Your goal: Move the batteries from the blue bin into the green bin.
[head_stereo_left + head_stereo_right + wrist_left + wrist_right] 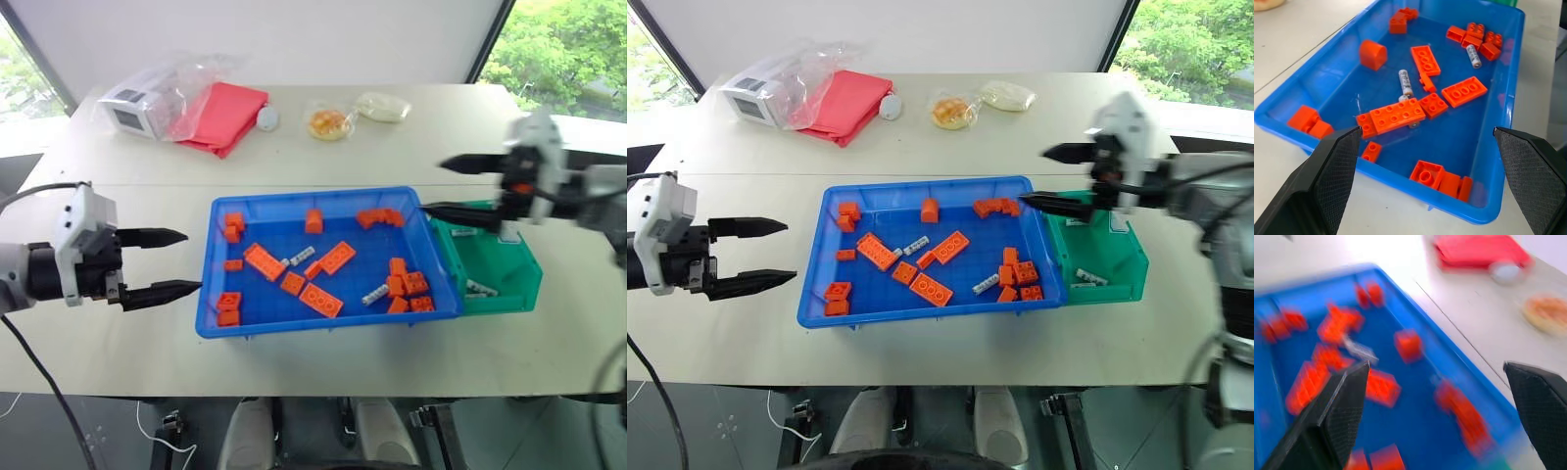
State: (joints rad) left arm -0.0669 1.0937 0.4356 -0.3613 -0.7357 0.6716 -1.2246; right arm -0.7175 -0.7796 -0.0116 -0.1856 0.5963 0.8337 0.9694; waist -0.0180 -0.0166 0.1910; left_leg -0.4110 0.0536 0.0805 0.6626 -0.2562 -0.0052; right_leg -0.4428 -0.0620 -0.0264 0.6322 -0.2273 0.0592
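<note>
Hovering over the seam between the blue bin and the green bin, at three o'clock, the right gripper has its fingers spread wide and empty. The left gripper, at nine o'clock outside the bin, is also spread and empty. Batteries lie among orange bricks; several already rest in the green bin. Risk: crowding bricks could get pinched along with a battery.

You have the blue bin on the worktop between your two sets of jaws, batteries and bricks scattered inside it. The green bin sits touching its right side, below your right jaws, several batteries in it.
</note>
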